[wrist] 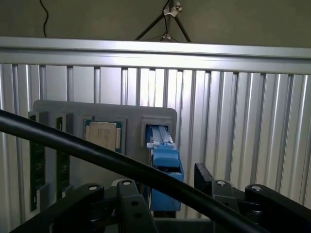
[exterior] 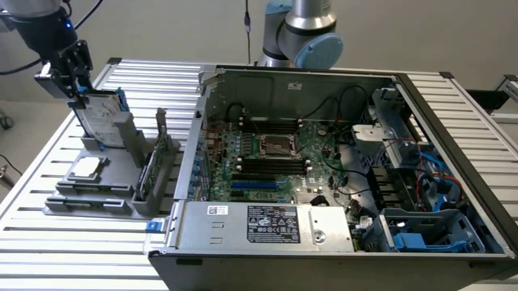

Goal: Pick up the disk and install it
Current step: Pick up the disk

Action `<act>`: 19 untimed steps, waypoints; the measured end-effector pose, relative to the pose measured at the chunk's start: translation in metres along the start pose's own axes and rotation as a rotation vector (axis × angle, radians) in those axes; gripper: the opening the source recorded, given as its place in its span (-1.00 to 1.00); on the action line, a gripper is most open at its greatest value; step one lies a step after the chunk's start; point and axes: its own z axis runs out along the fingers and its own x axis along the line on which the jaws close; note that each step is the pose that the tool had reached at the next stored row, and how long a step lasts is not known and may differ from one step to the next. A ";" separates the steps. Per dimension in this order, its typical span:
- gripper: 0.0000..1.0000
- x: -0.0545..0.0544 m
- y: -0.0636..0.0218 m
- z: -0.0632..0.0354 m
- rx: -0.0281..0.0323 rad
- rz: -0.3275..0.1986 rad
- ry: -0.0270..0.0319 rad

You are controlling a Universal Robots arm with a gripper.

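A: Starting nearest, what is on the desk (exterior: 48, 242)?
B: An open computer case (exterior: 275, 88); at its 9 o'clock in the exterior view, a grey holder (exterior: 89, 203).
A: And the disk (exterior: 104, 124)?
B: Upright in the holder's slot at the 12 o'clock end. The claw (exterior: 77, 94) sits over its top edge, spread, a gap showing beside the disk in the wrist view.

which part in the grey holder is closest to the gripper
The disk: it stands upright, blue-edged, right at the gripper; the square chip lies flat, further off.
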 end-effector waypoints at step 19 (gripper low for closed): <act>0.08 0.000 0.0012 0.0048 -0.0012 0.035 0.0002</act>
